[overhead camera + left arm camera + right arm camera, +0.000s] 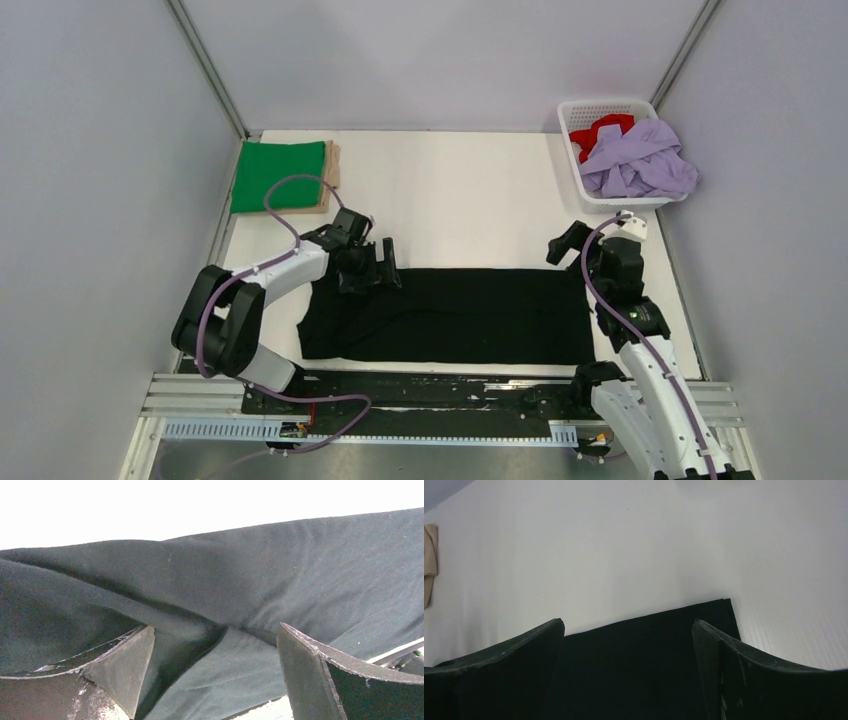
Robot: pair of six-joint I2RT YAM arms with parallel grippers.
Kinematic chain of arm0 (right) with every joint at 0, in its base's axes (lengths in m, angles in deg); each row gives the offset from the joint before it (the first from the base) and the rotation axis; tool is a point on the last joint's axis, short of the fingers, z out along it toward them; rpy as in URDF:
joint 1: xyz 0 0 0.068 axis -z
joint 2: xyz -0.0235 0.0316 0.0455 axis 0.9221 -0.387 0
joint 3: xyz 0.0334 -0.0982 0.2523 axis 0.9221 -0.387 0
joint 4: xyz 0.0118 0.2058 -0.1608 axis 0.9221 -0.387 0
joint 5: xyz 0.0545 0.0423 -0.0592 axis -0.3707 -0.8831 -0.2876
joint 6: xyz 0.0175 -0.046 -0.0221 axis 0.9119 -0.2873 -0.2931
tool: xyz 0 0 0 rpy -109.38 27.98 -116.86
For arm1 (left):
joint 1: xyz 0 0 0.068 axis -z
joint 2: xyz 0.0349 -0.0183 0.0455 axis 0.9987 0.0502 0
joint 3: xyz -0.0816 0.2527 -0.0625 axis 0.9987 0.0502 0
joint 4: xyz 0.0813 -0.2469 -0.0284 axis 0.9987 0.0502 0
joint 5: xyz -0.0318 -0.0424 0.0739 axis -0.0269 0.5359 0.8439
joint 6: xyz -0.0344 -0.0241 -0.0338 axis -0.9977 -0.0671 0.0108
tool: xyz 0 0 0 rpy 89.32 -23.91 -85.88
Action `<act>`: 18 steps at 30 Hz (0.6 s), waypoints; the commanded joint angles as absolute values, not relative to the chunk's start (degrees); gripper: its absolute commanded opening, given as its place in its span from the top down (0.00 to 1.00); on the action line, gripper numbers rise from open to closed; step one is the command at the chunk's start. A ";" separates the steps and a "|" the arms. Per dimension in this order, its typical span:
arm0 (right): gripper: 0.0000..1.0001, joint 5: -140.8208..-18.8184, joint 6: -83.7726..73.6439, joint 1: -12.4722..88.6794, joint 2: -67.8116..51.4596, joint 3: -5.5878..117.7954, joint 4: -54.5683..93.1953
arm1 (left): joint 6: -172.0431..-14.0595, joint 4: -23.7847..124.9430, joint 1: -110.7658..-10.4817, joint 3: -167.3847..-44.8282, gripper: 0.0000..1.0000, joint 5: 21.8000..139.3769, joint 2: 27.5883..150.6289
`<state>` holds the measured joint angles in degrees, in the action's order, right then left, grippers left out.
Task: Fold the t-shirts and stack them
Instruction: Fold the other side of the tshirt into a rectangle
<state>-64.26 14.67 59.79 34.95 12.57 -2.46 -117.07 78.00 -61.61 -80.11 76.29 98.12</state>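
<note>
The large black t-shirt [450, 315] lies flat on the white table as a long folded band, rumpled at its left end. My left gripper [368, 268] hovers over that band's far left corner, open, with wrinkled black cloth [280, 580] below and between its fingers [120, 665] but nothing pinched. My right gripper [568, 244] stands open well above the shirt's far right corner [719, 612]. A folded green t-shirt [278, 176] rests on a tan one [334, 166] at the back left. Red [601, 130] and lilac [640, 160] t-shirts are bundled in the basket.
The white lattice basket [573, 150] stands at the back right corner of the table. Grey walls close in the left, right and back sides. A metal rail [420, 395] with the arm bases runs along the near edge. The tan shirt's edge [430, 565] shows in the right wrist view.
</note>
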 commanded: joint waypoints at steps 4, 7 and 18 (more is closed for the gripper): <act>0.00 -64.41 14.71 59.70 36.95 13.38 -1.00 | -114.78 72.28 -59.33 -77.30 0.00 72.78 98.04; 0.00 -63.31 14.75 59.73 37.38 12.93 -0.93 | -114.75 74.07 -57.11 -76.26 0.00 72.38 94.72; 0.00 -62.73 15.02 59.75 37.27 12.30 -0.93 | -115.99 83.46 -52.38 -76.95 0.00 76.82 86.61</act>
<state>-63.67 14.64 59.79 36.96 12.37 -2.48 -115.67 80.82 -53.37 -75.91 75.99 90.50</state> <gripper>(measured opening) 0.998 0.997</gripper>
